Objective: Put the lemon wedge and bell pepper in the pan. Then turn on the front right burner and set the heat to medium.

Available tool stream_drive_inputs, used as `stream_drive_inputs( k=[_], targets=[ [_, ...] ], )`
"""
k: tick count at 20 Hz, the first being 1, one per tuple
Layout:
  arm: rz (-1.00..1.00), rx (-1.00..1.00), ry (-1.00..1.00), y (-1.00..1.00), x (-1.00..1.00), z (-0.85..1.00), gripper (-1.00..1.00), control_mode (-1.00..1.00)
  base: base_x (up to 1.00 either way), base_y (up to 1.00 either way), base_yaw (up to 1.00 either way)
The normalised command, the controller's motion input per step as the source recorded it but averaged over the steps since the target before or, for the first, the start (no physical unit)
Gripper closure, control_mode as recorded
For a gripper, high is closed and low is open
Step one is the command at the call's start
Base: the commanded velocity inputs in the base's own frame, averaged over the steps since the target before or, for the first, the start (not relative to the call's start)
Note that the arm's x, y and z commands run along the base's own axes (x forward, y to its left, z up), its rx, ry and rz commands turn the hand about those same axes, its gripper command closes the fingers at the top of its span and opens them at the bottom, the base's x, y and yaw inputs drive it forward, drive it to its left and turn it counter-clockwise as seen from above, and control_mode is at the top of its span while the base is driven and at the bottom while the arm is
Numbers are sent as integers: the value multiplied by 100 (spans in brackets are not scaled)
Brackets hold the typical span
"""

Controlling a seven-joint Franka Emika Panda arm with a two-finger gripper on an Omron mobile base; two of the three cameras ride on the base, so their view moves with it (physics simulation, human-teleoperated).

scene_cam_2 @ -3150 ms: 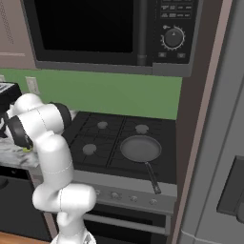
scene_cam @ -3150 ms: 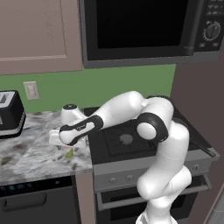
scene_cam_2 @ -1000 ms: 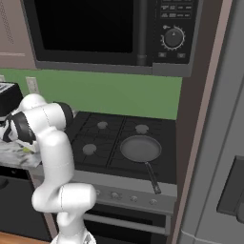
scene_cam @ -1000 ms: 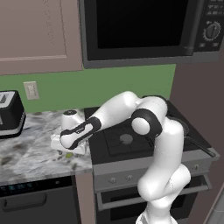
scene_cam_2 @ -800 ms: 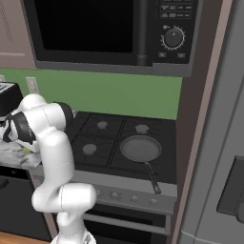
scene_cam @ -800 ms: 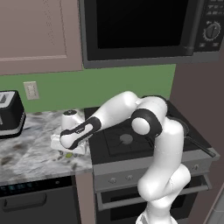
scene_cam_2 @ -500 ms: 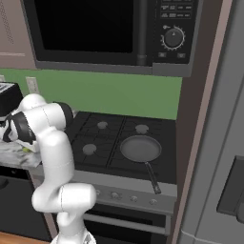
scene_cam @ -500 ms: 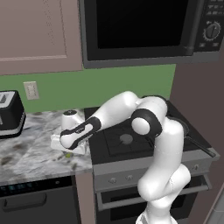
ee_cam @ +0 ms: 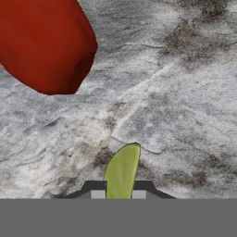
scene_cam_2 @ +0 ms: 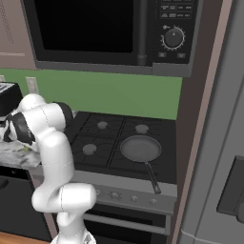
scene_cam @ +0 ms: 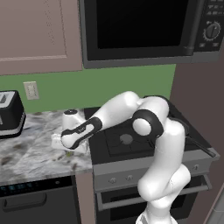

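step: you are at the pick of the wedge (ee_cam: 122, 172) – judged from the hand low over the counter (ee_cam: 185, 92) and both items not yet in the pan (scene_cam_2: 140, 148)
fingers: the gripper (ee_cam: 119, 193) has its two tips just showing, one on each side of the wedge's near end, both seeming to touch it; they look closed on it, though the pads themselves are hidden
wedge: between the tips, pointing straight ahead of them, lying on the marble
pepper (ee_cam: 44, 41): ahead of the fingers and off to their left, apart from the wedge
grip advice: you want the thin sliver held across its flat sides – check it sits square between the tips before you raise it
lift advice: go straight up from the counter, slowly; a sliver this slim could slip or twist out
clearance: keep away from the pepper on the left as you rise, so it does not roll
pan: well off to the hand's far side on the cooktop, on the front right burner – carry high over the grates
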Motion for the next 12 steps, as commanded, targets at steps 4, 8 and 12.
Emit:
stream_drive_inputs(
  k=[4, 8, 12],
  targets=[
    [16, 0, -15, -40, -50, 46, 100, -100, 0, 0, 0],
    [19, 0, -16, -49, -73, 63, 100, -100, 0, 0, 0],
    [21, 0, -10, -38, -24, 28, 100, -100, 0, 0, 0]
  ],
)
